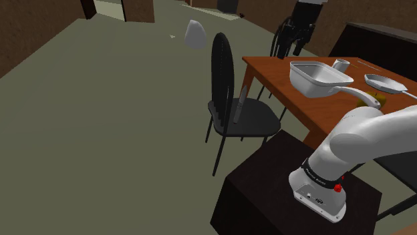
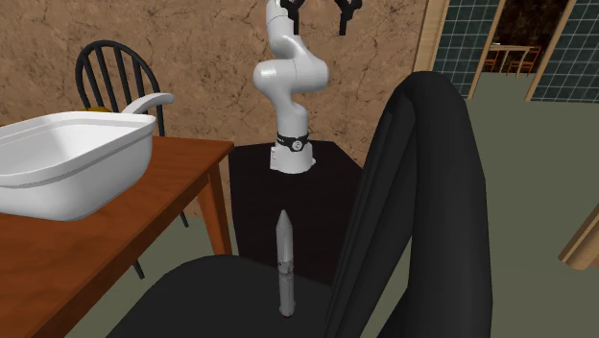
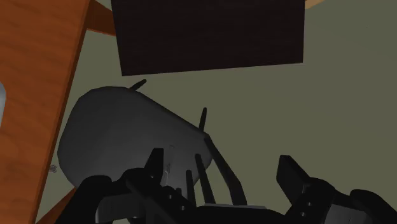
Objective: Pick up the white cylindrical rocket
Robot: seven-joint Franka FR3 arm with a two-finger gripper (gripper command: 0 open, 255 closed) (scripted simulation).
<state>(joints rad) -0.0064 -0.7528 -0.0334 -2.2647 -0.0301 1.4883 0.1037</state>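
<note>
second exterior view: grey rocket (image 2: 284, 264) upright on black chair (image 2: 413, 192)

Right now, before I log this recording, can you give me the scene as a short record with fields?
target: pale grey rocket, standing upright on the black chair seat
end effector: open, holding nothing, high up and well apart from the rocket
nearby: brown table beside the chair, carrying a white pan
task state: rocket not yet grasped
</note>
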